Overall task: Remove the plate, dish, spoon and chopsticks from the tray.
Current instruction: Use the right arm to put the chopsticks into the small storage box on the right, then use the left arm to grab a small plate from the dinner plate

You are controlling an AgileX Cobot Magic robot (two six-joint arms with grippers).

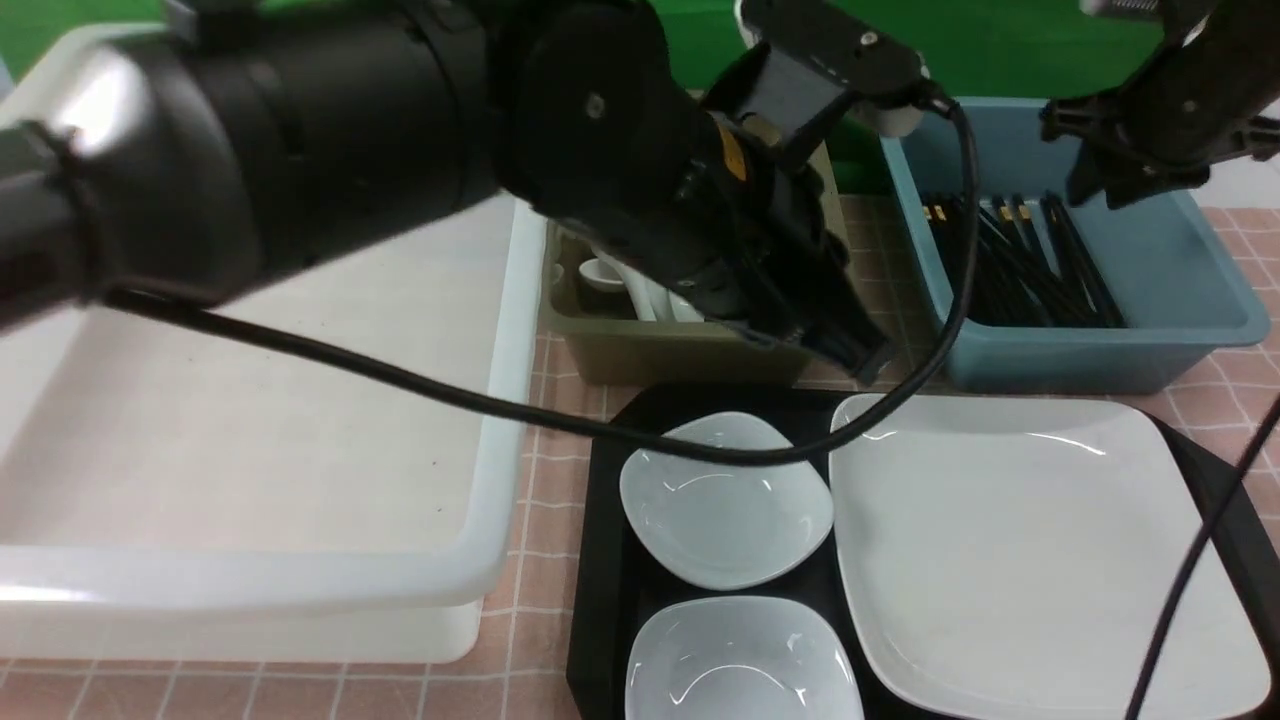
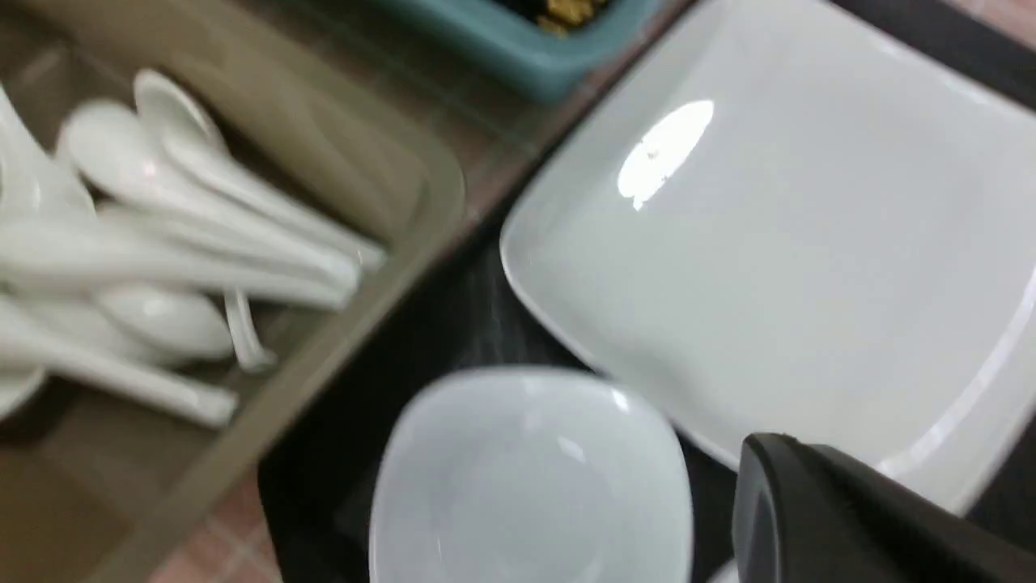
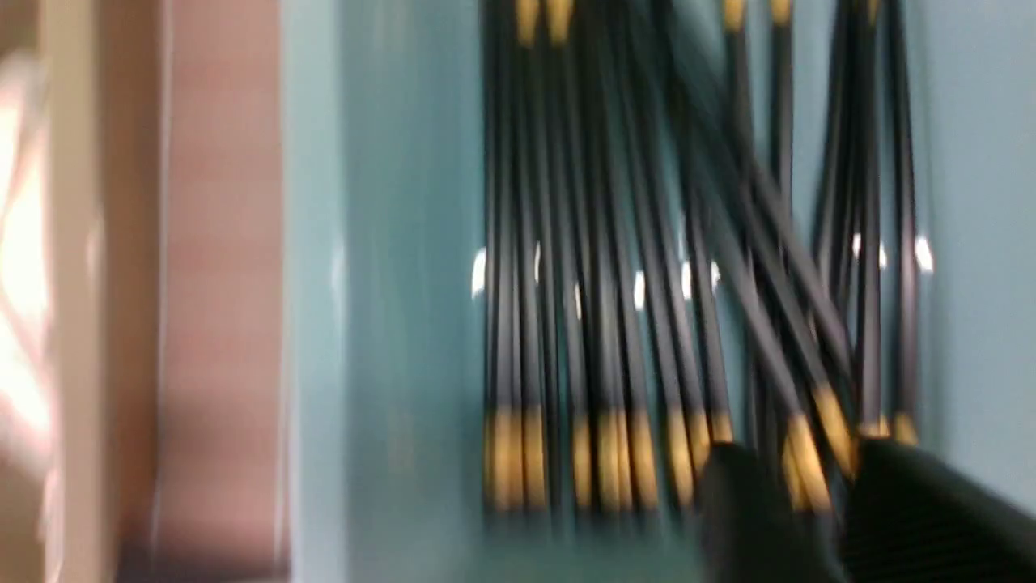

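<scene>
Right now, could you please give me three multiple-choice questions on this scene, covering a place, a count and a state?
1. Which bin holds the chopsticks? A blue; B tan; C white.
2. How many small dishes sit on the tray? A one; B two; C four.
3. The left gripper is: A shut; B wide open; C gripping a dish.
Answers: A, they lie in the blue bin; B, two sit beside the plate; A, its jaws are together, holding nothing.
</scene>
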